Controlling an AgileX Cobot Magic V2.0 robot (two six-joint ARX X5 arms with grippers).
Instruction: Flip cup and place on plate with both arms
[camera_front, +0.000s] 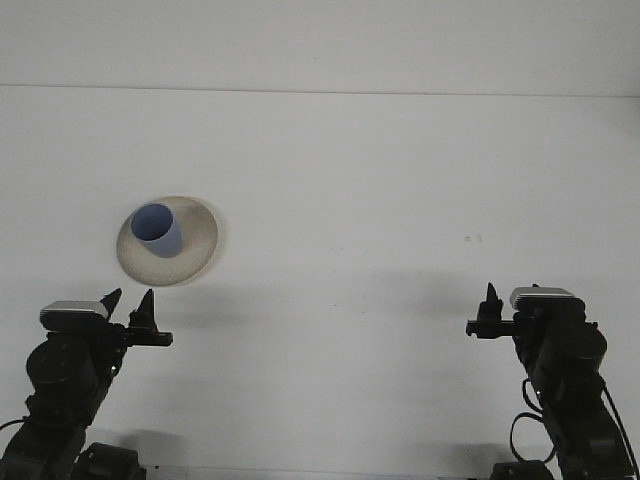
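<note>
A blue cup (157, 229) stands upright, mouth up, on a beige plate (196, 248) at the left of the white table. My left gripper (130, 309) sits below the plate near the front edge, apart from it, its two fingertips spread and holding nothing. My right gripper (487, 312) rests at the front right, far from the plate. Only one dark fingertip of it shows from this angle.
The white table (380, 200) stretches back to a pale wall. Small dark specks (472, 238) mark the surface at the right. Both arm bases and their cables fill the front corners.
</note>
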